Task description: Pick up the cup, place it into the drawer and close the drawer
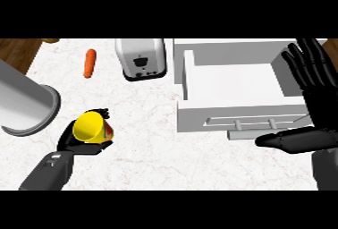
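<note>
One yellow cup (90, 127) gripped inside left robot hand (80, 142).

A glossy yellow plastic look is shown by the cup (90, 127). The worktop (152, 147) is finished like pale, smooth veined marble, with brown wood grain seen at its far left edge. The toaster (141, 59) and the cylinder (25, 105) appear as brushed metal. The white drawer (238, 96) is matt.

Marble counter (152, 147): carrot (90, 62), toaster (141, 59), canister (23, 105).
</note>
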Robot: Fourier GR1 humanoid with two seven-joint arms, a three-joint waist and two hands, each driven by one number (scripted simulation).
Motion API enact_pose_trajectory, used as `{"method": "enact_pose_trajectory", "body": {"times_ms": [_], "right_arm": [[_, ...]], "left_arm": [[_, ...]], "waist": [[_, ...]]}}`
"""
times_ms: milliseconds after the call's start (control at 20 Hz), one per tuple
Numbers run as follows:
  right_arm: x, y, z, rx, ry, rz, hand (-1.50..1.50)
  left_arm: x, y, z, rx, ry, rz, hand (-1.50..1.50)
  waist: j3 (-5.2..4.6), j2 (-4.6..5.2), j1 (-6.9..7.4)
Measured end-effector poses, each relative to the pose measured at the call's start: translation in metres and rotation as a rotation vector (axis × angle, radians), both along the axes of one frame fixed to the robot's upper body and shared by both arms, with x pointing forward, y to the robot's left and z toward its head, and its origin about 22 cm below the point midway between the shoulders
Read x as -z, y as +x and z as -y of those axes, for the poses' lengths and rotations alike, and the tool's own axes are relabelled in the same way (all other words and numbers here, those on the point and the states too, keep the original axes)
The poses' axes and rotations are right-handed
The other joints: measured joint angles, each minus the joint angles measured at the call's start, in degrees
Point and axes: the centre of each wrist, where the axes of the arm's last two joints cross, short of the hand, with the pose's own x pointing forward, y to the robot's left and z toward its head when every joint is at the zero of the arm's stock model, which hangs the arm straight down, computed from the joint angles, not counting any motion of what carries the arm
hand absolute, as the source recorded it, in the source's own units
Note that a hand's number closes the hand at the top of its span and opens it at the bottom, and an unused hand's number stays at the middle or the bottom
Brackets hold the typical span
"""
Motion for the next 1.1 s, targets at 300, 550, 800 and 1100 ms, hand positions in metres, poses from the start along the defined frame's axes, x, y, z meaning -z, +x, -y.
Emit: {"method": "enact_pose_trajectory", "body": {"times_ms": [300, 550, 800, 1100], "right_arm": [[-0.003, 0.003, 0.000, 0.000, -0.006, 0.009, -1.50], [-0.003, 0.003, 0.000, 0.010, 0.002, 0.012, -1.50], [-0.004, 0.000, 0.005, 0.019, 0.002, 0.008, -1.50], [-0.005, -0.003, 0.009, 0.027, -0.005, 0.000, -1.50]], "left_arm": [[-0.007, 0.011, 0.009, -0.079, 0.070, 0.162, 1.50], [-0.014, 0.020, 0.016, -0.120, 0.018, 0.234, 1.50], [-0.010, 0.019, 0.027, -0.256, -0.059, 0.287, 1.50], [-0.027, 0.042, 0.057, -0.267, -0.103, 0.363, 1.50]], "waist": [[-0.01, 0.05, 0.10], [0.04, -0.15, 0.48], [0.13, -0.45, 1.01], [0.27, -0.85, 1.71]]}}
